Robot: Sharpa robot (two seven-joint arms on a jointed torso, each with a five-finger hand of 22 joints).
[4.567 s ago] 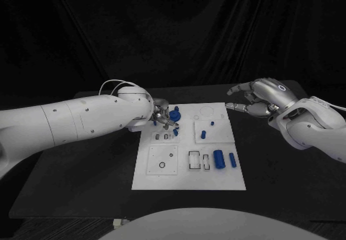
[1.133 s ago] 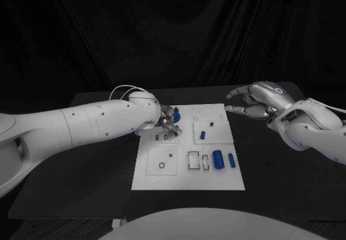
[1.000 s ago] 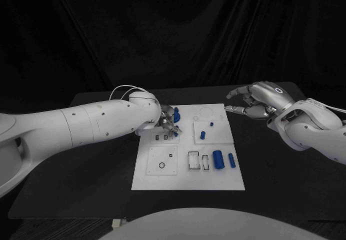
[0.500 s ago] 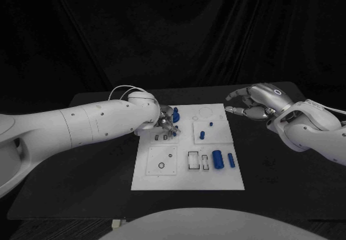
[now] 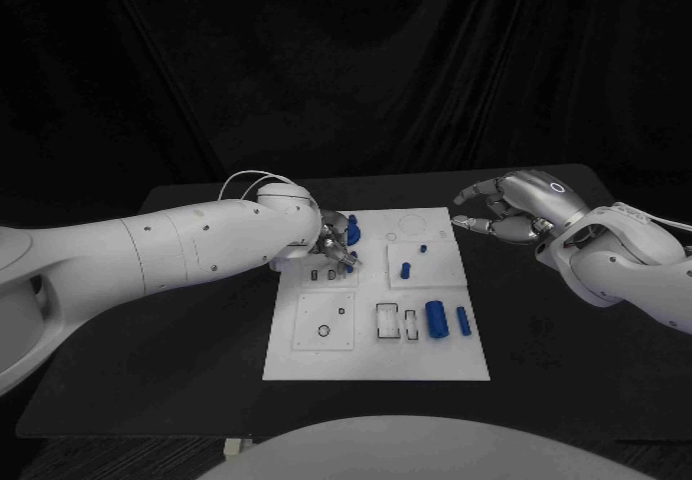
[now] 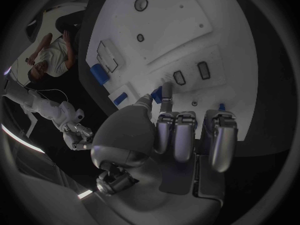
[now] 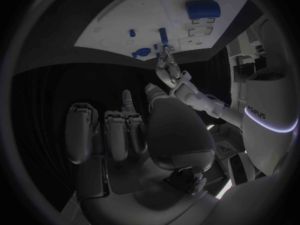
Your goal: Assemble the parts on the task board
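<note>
The white task board [image 5: 378,350] lies mid-table. My left hand [image 5: 335,246] is low over its far left corner, fingertips down beside a small blue peg [image 5: 351,265] and just below a round blue part [image 5: 351,227]. In the left wrist view the peg [image 6: 156,94] sits between two fingertips [image 6: 166,87]; whether they grip it is unclear. A short blue piece [image 5: 407,268], a tiny blue one [image 5: 424,247], a blue block [image 5: 437,320] and a blue bar [image 5: 463,320] lie on the board. My right hand [image 5: 508,207] hovers off the board's far right corner, loosely curled, holding nothing.
Empty slots [image 5: 391,320] and a square plate with a small ring [image 5: 325,327] take up the board's near half. Bare black table [image 5: 562,370] lies right of the board and more [image 5: 173,360] left of it. The right wrist view shows the board [image 7: 119,32] and my left hand [image 7: 167,67].
My right hand has drifted a little down and toward the board, its fingers curling in slightly. My left hand has stayed over the board's far left corner.
</note>
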